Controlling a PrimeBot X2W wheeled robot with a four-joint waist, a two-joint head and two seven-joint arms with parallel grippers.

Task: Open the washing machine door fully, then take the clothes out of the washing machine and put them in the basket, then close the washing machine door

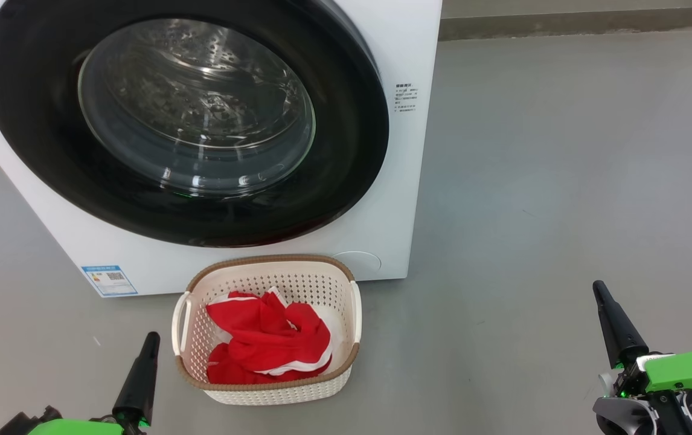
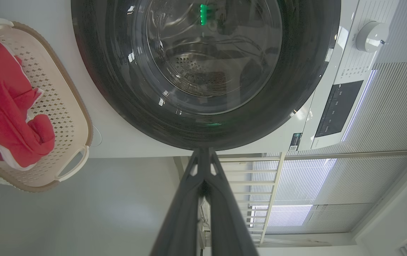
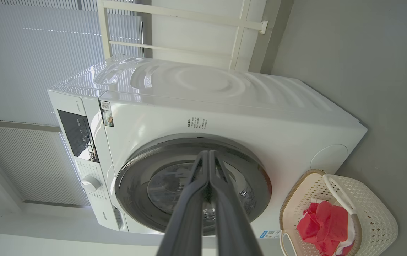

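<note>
Open floor (image 1: 551,181) is seen right of the basket (image 1: 273,260), set near the closed washing machine door (image 1: 32,121). Left tool (image 1: 150,341) and right tool (image 1: 601,294) are clenched, grasping nothing.

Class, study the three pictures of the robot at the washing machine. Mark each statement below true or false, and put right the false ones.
1. The washing machine door is shut against the washing machine. True.
2. The clothes are inside the washing machine. False: they lie in the basket.
3. The left gripper holds a red garment. False: it is shut and holds nothing.
4. The basket stands on the floor just in front of the washing machine. True.
5. The right gripper is wide open. False: its fingers are pressed together, holding nothing.
</note>
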